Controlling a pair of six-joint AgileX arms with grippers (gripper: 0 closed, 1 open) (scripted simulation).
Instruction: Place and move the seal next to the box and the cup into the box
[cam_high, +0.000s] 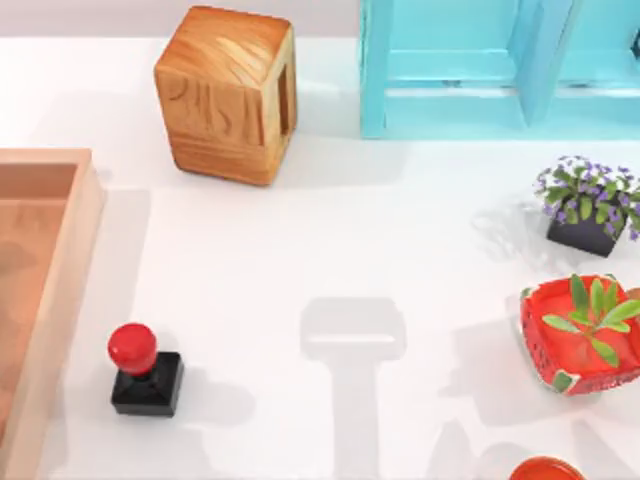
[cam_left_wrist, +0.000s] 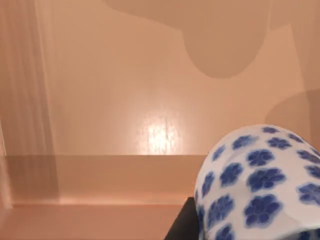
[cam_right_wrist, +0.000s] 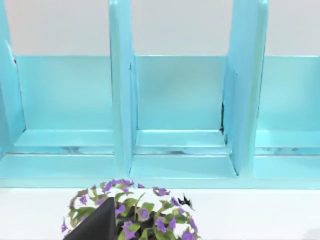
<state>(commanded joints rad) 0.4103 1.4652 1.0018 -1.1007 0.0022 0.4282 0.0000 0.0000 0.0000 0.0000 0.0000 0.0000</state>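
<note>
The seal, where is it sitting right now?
In the top view the seal stands upright on the table's lower left, just right of the box and outside its wall, well below the wooden cube.

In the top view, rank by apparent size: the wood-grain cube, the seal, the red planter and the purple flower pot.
1. wood-grain cube
2. red planter, partly cut off at the edge
3. purple flower pot and seal: too alike to rank
</note>
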